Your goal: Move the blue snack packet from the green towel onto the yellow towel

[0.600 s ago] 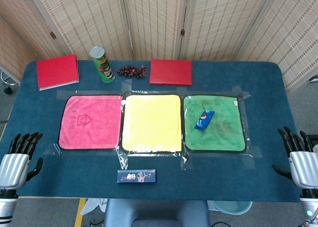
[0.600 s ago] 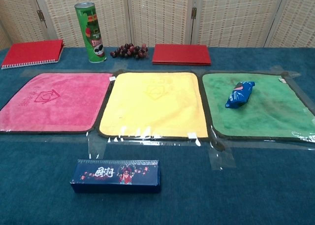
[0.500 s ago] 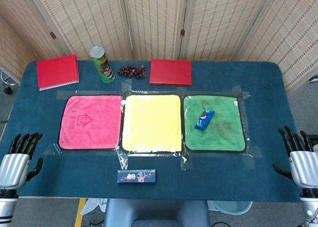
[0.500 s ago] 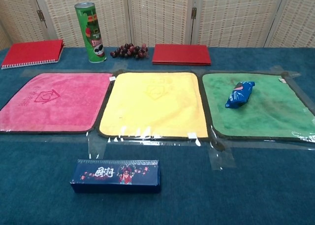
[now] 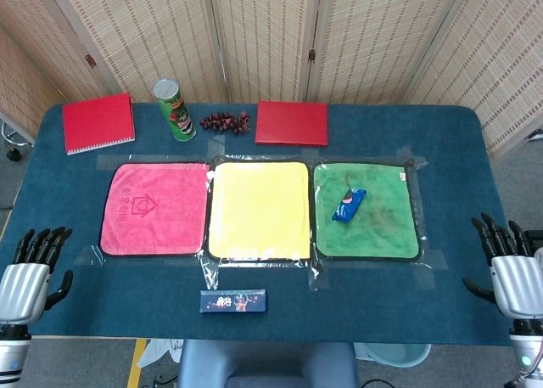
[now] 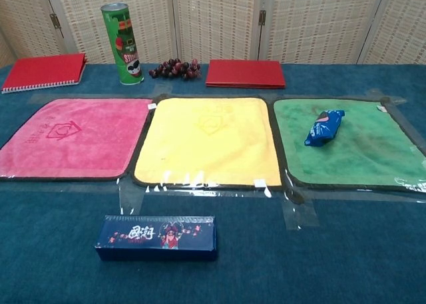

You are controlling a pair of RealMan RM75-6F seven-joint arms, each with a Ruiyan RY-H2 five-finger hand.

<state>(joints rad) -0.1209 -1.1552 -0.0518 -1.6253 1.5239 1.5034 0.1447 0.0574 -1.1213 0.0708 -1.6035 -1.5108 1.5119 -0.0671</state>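
Observation:
The blue snack packet (image 5: 349, 205) (image 6: 324, 128) lies on the left part of the green towel (image 5: 382, 227) (image 6: 359, 151). The yellow towel (image 5: 259, 210) (image 6: 208, 141) lies bare in the middle, between the green one and a pink towel (image 5: 154, 208) (image 6: 70, 139). My left hand (image 5: 30, 273) rests at the near left table edge with fingers apart, holding nothing. My right hand (image 5: 507, 272) sits at the near right edge, also with fingers spread and empty. Both hands are far from the packet and show only in the head view.
A green chips can (image 5: 174, 109) (image 6: 122, 44), a bunch of dark grapes (image 5: 226, 121) (image 6: 175, 68) and two red notebooks (image 5: 98, 123) (image 5: 292, 122) stand along the back. A dark blue box (image 5: 232, 300) (image 6: 156, 237) lies near the front edge.
My right hand has shifted slightly to the left along the table edge. Nothing else has moved.

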